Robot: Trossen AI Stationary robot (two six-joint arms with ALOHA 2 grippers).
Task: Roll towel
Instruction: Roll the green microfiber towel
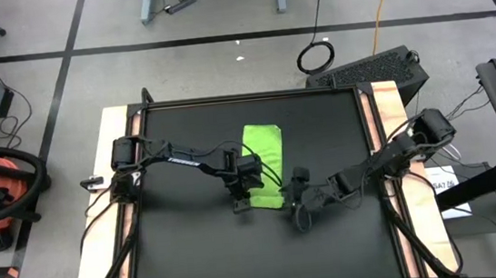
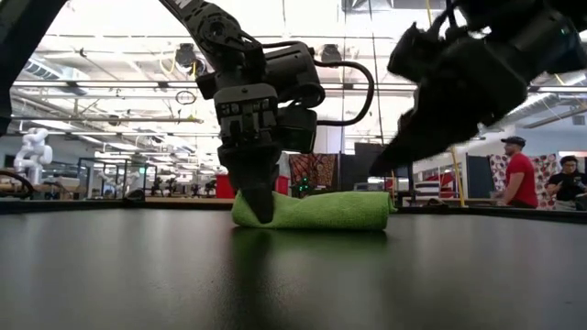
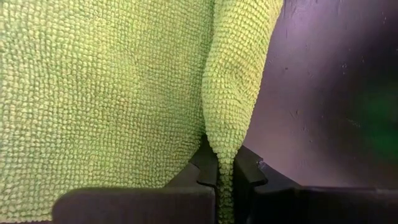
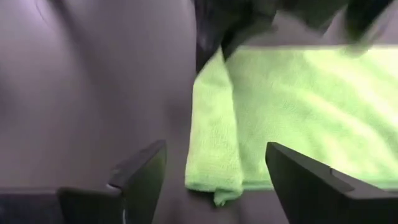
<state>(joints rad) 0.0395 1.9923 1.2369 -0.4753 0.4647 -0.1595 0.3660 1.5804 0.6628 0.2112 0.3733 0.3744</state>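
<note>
The towel [image 1: 264, 160] lies near the middle of the black table mat [image 1: 194, 244], and we see it from above as a narrow lime-green strip running away from the near edge, with its near end partly covered by the left gripper [image 1: 246, 192]. From table height the towel [image 2: 316, 211] shows as a low, thick fold resting flat on the mat [image 2: 275, 284], rounded at both ends. We find the left gripper [image 2: 261, 206] pointing straight down at the towel's end, its fingers pinched together on a ridge of the cloth; the left wrist view confirms this, with a raised fold of the towel [image 3: 230, 124] drawn down between the two dark fingertips [image 3: 208, 171], which press against it from both sides. The right gripper [image 1: 302, 209] sits just beside the towel's near corner, angled toward it from the right arm's side. In the right wrist view we see its fingers [image 4: 140, 177] standing wide apart, with the folded corner of the towel [image 4: 214, 180] lying on the mat between them, touching neither. We see no containers on the table. Two people [image 2: 523, 179] stand in the room far behind the table.
</note>
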